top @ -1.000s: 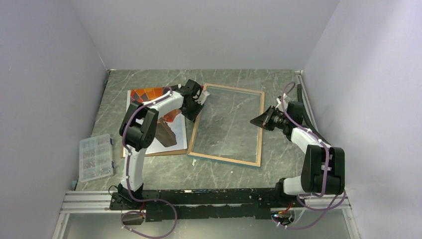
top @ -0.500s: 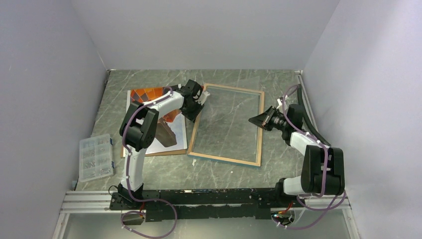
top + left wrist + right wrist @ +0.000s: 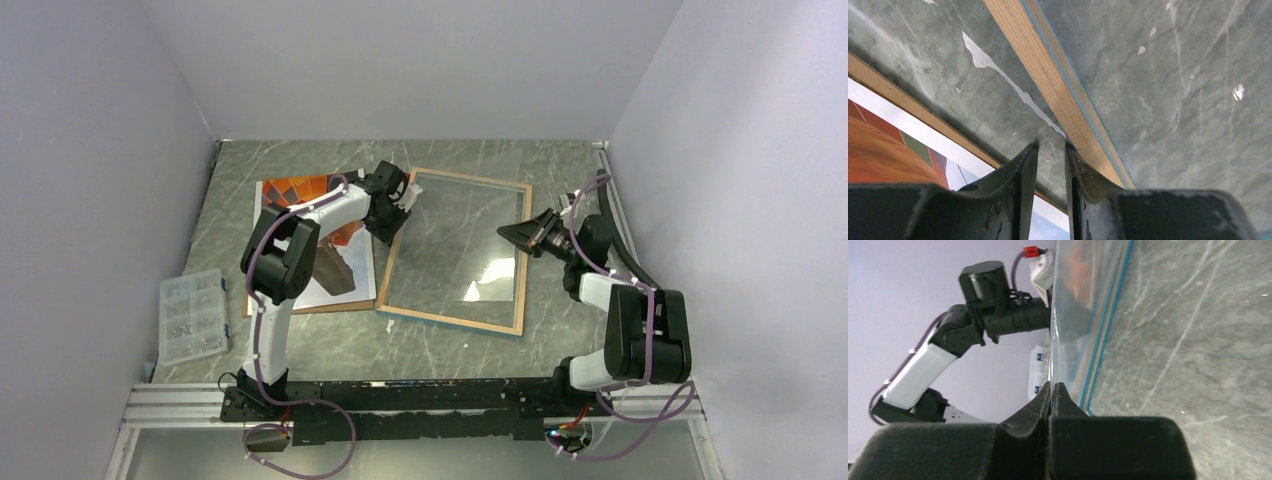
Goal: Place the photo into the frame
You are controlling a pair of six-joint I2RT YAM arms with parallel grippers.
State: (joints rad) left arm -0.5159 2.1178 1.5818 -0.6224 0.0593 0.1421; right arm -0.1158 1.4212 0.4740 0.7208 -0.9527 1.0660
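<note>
Left arm (image 3: 322, 206) stretched forward, left jaws slightly parted; right arm (image 3: 600, 290) bent inward, right jaws pinched shut.

Orange balloon photo (image 3: 295, 190) face up, just left of wood-edged, empty frame (image 3: 450, 320).

no legible text, labels, numbers or signs anywhere

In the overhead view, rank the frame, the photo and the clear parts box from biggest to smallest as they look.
1. the frame, looks slightly largest.
2. the photo, close behind; it is partly covered, so that gap is unsure.
3. the clear parts box, plainly smallest.
</note>
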